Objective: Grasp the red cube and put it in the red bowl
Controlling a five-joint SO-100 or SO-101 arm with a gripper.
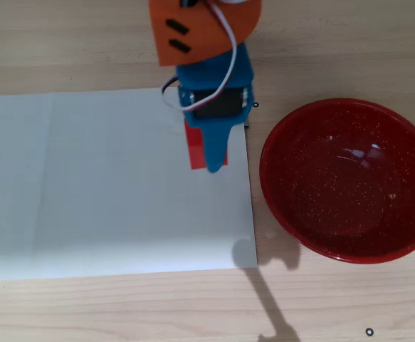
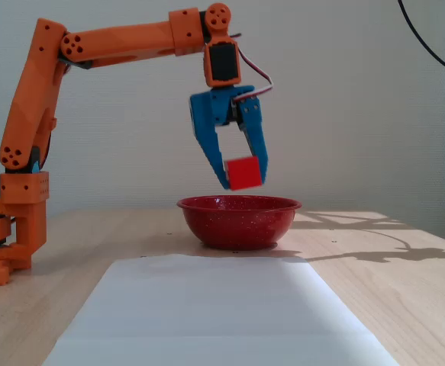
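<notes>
Here, a white paper sheet (image 2: 207, 313) covers the wooden table (image 2: 405, 297), bare beneath the raised arm. The blue gripper (image 2: 241, 174) has its fingers closed on the red cube (image 2: 243, 173), held in the air. Only the fixed view shows this height; in the overhead view the cube (image 1: 195, 146) appears over the paper, left of the red bowl (image 1: 348, 180).

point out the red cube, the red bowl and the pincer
red cube (image 2: 243, 172), fixed view, its front face
red bowl (image 1: 282, 146), overhead view, left inner wall near the rim
pincer (image 2: 241, 179), fixed view, midway between the blue fingertips, shut on the cube
</notes>
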